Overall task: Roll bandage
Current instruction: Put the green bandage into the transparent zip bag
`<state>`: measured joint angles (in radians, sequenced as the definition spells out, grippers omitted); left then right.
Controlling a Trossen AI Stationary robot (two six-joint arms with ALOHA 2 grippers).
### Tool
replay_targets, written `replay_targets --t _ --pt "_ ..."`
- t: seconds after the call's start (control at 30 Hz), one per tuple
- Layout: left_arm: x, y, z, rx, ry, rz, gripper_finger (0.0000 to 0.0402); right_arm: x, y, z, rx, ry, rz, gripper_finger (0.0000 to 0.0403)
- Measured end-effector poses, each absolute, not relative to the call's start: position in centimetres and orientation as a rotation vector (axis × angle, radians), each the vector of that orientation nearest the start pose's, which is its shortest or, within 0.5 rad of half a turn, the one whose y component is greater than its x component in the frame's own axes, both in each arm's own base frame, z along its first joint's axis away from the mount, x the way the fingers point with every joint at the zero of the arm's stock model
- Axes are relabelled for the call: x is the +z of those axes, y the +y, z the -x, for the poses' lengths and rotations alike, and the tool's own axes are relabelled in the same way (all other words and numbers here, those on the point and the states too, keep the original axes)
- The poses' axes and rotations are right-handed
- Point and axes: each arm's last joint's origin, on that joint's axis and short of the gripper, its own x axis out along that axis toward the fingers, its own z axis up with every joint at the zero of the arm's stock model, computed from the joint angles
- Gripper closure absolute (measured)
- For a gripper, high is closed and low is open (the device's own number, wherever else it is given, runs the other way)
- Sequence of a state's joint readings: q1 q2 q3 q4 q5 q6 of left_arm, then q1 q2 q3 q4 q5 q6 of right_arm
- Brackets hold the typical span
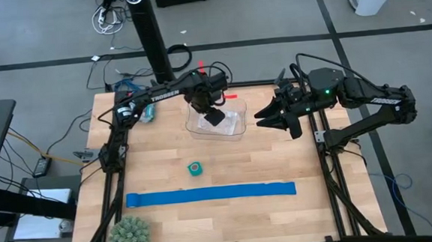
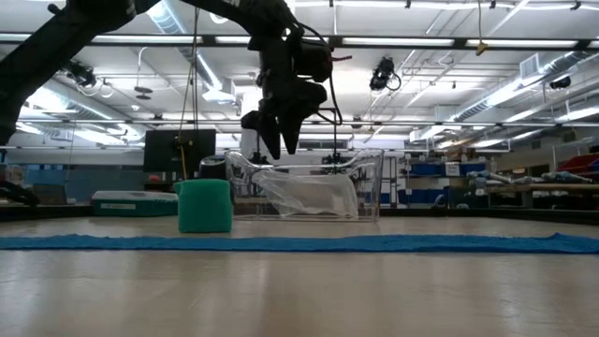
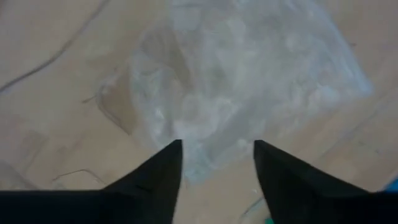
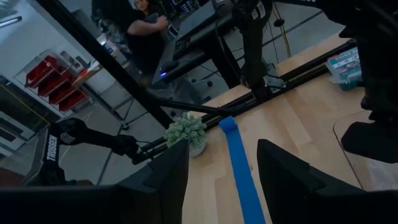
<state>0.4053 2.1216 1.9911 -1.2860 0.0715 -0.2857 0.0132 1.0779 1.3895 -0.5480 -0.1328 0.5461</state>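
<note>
The bandage [image 1: 195, 168] is the long blue strip; a small teal roll stands on its flat end on the wooden table, a little nearer than the table's middle; the low view shows it upright [image 2: 204, 206]. My left gripper [image 1: 214, 118] hangs open above a clear plastic container [image 1: 235, 126] at the far middle, pointing down, apart from the roll. The left wrist view shows its fingers [image 3: 217, 146] apart over crumpled clear plastic [image 3: 249, 81], with nothing between them. My right gripper [image 1: 262, 118] is raised at the right of the container, open and empty [image 4: 222, 146].
The long royal-blue bandage [image 1: 209, 194] lies flat across the table's near part. A small green plant [image 1: 129, 235] stands at the near left corner and a teal box [image 1: 146, 110] at the far left. A person [image 4: 140, 25] is beyond the table.
</note>
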Motion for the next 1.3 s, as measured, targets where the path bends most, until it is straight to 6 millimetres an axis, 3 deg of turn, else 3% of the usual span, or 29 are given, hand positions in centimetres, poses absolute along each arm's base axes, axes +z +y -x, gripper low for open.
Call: replay_targets --t 0.13,0.3,0.47,0.8,1.1,1.3 --pt "26.1 16.6 -39.0 0.535 1.34 0.567 0.0154 44.6 0.7 -20.4 0.077 0.27 -0.556 0.022" --pt "25.4 16.7 -39.1 0.548 1.371 0.572 0.0137 44.6 0.7 -20.4 0.078 0.269 -0.552 0.022" --pt "24.1 16.5 -39.6 0.556 1.408 0.555 0.0142 44.6 0.7 -20.4 0.078 0.269 -0.552 0.022" --pt "24.1 16.4 -39.8 0.621 1.401 0.469 0.0166 44.6 0.7 -20.4 0.087 0.267 -0.558 0.022" --pt "21.5 15.9 -39.1 0.556 1.489 0.559 0.0183 44.8 0.7 -20.4 0.095 0.25 -0.558 0.022" --pt "21.2 15.6 -39.0 0.546 1.503 0.567 0.0184 44.8 0.7 -20.4 0.095 0.249 -0.558 0.022"
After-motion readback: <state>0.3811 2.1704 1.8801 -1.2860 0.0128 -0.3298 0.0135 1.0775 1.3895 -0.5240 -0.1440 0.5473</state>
